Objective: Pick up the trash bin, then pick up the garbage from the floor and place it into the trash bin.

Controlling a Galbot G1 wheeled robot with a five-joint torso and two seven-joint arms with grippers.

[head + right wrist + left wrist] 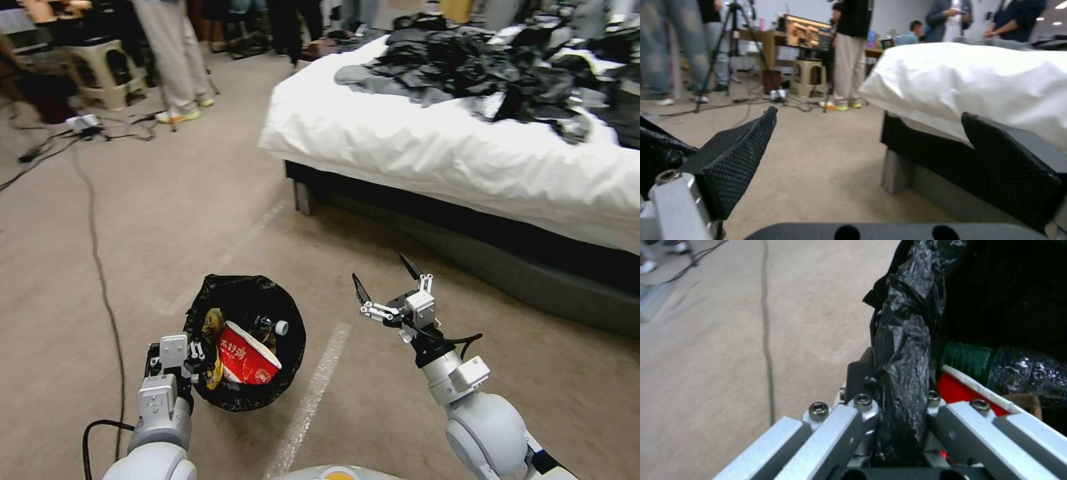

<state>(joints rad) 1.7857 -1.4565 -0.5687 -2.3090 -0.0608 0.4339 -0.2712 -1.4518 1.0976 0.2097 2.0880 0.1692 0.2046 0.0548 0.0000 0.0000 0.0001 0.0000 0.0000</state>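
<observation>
Nearest the robot, the left gripper [193, 357] is clamped on the near-left rim of the trash bin [280, 373], its fingers [861, 383] pinching the black liner [902, 373] folded over the edge, one finger outside and one inside. The bin is carried low on the left, above the tan carpet [167, 220], so the first part of the job looks done. Inside it sits collected garbage: a red-and-white cup [245, 357], a yellow snack wrapper [213, 327] against the left wall, and a clear bottle [270, 325] with a white cap; the left wrist view shows a green label [968, 356] beside the red cup rim. To the right and slightly farther, the right gripper [390, 283] hangs empty over the floor, its black pads [740, 160] spread wide apart. No litter lies on the carpet around it, so the picking appears largely finished, though floor outside these views may hold more. Beyond stands a bed [433, 153] with white bedding, heaped with dark clothes.
</observation>
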